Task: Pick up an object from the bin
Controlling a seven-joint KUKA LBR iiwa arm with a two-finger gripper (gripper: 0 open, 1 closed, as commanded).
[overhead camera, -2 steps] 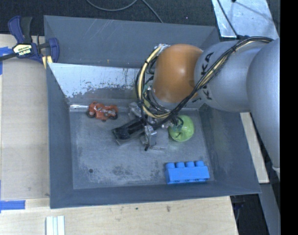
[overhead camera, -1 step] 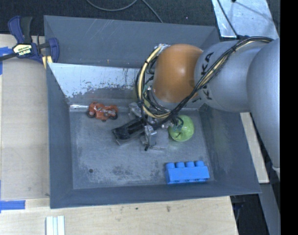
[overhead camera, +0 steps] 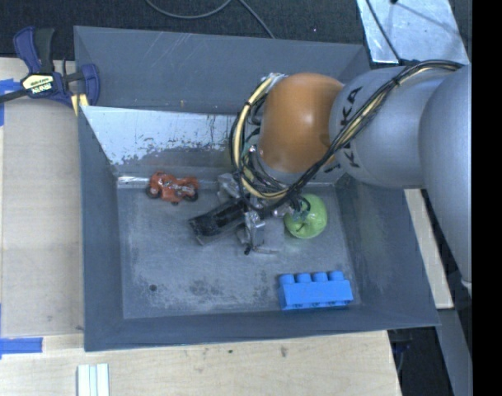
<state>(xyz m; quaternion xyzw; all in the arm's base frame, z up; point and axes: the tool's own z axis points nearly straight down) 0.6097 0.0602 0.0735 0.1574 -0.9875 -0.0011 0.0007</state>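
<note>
tool point(overhead camera: 249, 231) down beside green apple point(overhead camera: 308, 219), perhaps touching a black thing point(overhead camera: 211, 220); its grip cannot be told

The grey bin point(overhead camera: 176, 271) has a scuffed, sloping-walled floor with four things on it, all apart. A red toy car point(overhead camera: 172, 187) sits near the back wall, left of middle. A black thing point(overhead camera: 216, 220) lies about the centre. To the right is a green apple point(overhead camera: 307, 219) and, near the front right corner, a blue brick point(overhead camera: 314, 290).
</note>
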